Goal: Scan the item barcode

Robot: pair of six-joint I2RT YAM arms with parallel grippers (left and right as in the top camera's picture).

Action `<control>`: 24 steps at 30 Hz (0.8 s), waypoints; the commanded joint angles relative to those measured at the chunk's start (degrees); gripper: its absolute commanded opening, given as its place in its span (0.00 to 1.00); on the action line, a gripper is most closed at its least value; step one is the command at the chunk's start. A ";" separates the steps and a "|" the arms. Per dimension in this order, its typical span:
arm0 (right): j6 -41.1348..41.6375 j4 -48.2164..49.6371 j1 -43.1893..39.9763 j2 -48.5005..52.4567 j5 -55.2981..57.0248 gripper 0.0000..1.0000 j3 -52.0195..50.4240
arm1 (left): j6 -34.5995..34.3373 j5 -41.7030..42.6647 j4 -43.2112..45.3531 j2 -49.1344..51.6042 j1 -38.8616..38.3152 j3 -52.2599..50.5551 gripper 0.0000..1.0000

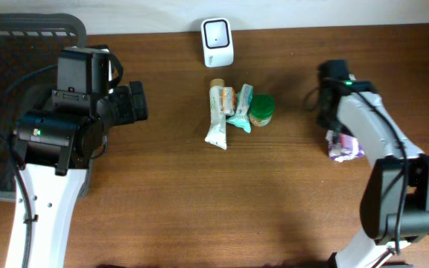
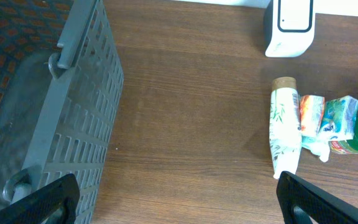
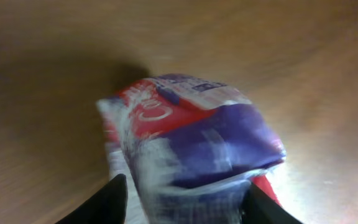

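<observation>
Right gripper (image 3: 188, 200) straddles the packet (image 3: 191, 134) at 3 o'clock, grip impossible to tell; left gripper (image 2: 178, 202) gapes empty; scanner (image 1: 217, 42) at 12 o'clock, well apart; scanning apparently not yet done.

Blurred snack packet (image 3: 191, 134) between the right gripper (image 3: 188, 204) tips, on a wooden table (image 3: 55, 74)

The packet is purple, red and white, its print smeared beyond reading; it lies on the brown table with a dark shadow behind its far left corner; two dark fingertips (image 3: 112, 202) rise from the lower edge, standing apart, one on each side of the packet's near end; blur hides whether they touch it; a pale glare lies on the wood at right
</observation>
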 commanded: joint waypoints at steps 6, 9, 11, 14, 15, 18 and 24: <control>0.09 -4.24 11.54 0.98 -6.60 0.78 11.13 | 0.87 -0.81 -0.11 -0.02 0.20 -0.11 0.99; -0.74 -11.28 11.13 0.98 -6.34 0.82 17.31 | 0.87 -0.81 -0.11 -0.02 0.20 -0.11 0.99; -2.97 -14.80 9.25 0.96 -6.40 0.86 21.51 | 0.87 -0.81 -0.11 -0.02 0.20 -0.11 0.99; -7.30 -17.29 4.46 0.92 -7.72 0.96 24.50 | 0.87 -0.81 -0.11 -0.02 0.20 -0.11 0.99; -9.51 -17.53 2.08 0.92 -9.90 0.98 24.57 | 0.90 -0.81 -0.11 -0.02 0.20 -0.11 0.99; -19.91 -17.57 -5.53 1.60 -24.59 0.98 23.58 | 0.87 -0.81 -0.13 -0.02 0.20 -0.11 0.99; -35.60 -16.37 -18.23 6.80 -52.65 0.98 18.49 | 0.87 -0.81 -0.15 -0.02 0.20 -0.11 0.99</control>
